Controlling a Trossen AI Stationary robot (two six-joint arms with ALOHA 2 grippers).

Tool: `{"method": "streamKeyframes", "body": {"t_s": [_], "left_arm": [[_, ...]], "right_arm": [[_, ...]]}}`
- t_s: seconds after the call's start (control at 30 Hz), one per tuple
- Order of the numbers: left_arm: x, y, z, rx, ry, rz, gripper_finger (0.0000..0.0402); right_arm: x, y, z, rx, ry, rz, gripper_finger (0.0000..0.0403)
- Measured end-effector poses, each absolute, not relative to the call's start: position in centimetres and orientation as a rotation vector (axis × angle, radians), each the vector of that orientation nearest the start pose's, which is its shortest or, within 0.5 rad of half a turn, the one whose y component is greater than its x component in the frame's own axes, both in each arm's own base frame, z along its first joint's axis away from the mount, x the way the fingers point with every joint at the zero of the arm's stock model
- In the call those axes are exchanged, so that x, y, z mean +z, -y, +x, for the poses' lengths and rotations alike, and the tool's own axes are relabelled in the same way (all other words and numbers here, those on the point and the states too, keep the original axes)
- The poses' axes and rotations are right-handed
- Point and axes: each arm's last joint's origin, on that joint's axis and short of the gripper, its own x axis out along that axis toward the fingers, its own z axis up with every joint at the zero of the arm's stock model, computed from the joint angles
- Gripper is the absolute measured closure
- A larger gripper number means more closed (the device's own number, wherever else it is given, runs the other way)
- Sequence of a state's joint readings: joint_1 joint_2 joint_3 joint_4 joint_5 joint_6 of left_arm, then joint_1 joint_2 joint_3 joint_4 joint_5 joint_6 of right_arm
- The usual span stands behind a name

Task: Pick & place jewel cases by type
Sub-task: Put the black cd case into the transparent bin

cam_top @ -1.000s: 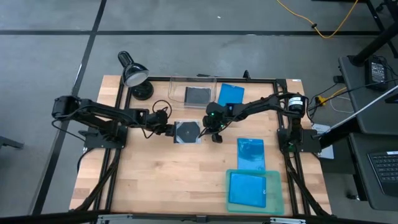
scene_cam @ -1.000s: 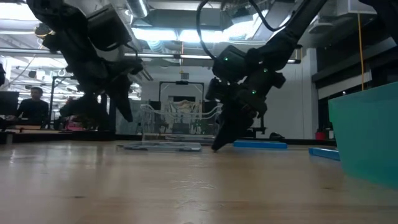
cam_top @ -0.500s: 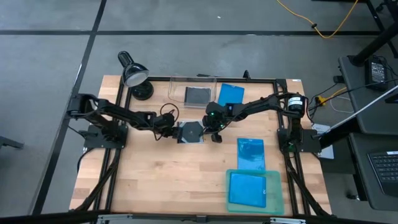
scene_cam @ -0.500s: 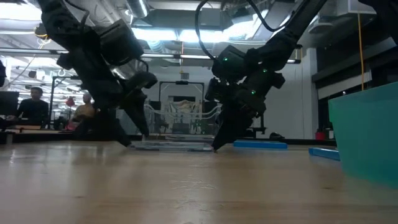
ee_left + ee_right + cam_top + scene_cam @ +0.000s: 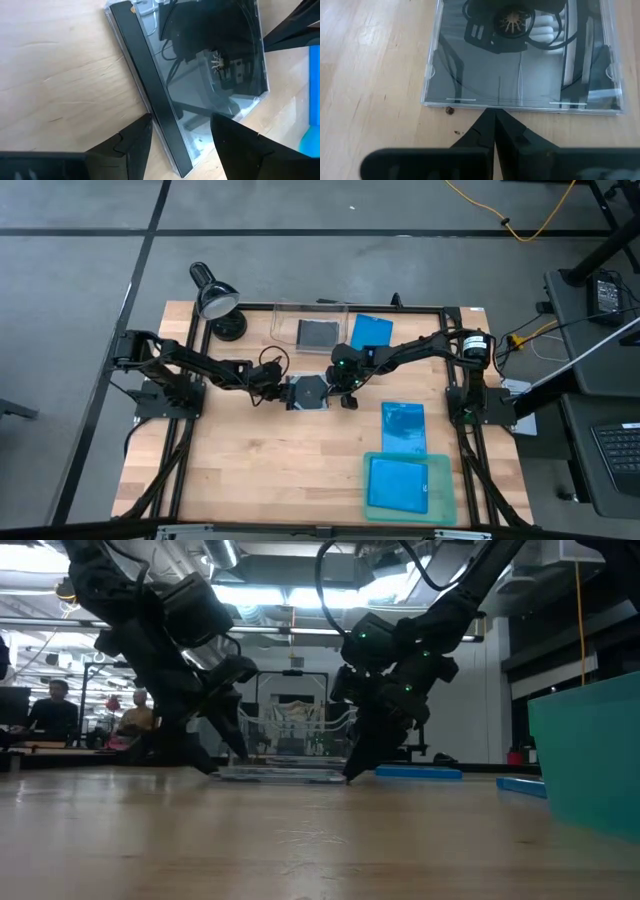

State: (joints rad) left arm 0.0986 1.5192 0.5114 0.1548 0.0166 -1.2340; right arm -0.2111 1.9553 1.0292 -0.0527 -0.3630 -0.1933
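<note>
A square clear case with a dark disc tray lies flat on the wooden table near its middle, between my two grippers. My left gripper is open at the case's left edge, by the dark spine. One finger stands outside that edge and the other finger over the case. My right gripper is shut, its tips at the case's right edge. Blue cases lie at the far side, right of centre, and in the teal tray. My left gripper straddles the spine end of the case, and I cannot tell whether either finger touches it. My right gripper's shut fingertips meet the middle of the case's right edge. They come slanting down from the table's right. The case lies flat on the table.
A clear bin at the far side holds a dark square case. A desk lamp stands at the far left corner. The teal tray sits at the near right. Bare wood lies at the near left.
My left gripper has gone down and toward the table's right, reaching the square case's left edge, and has stayed open. Most of that move came in the first half second.
</note>
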Motion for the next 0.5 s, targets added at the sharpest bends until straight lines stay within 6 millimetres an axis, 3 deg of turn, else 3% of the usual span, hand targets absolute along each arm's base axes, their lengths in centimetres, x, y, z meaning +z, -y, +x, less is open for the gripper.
{"method": "streamKeyframes", "body": {"t_s": [0.27,0.5], "left_arm": [[12.3,-2.5,25.1,0.583,-0.646,-1.173,0.0207],[14.3,-2.1,24.8,0.562,-0.567,-1.153,0.0207]], "right_arm": [[11.0,6.7,36.1,0.230,-0.922,0.101,0.0391],[11.0,6.7,36.0,0.231,-0.930,0.103,0.0391]]}}
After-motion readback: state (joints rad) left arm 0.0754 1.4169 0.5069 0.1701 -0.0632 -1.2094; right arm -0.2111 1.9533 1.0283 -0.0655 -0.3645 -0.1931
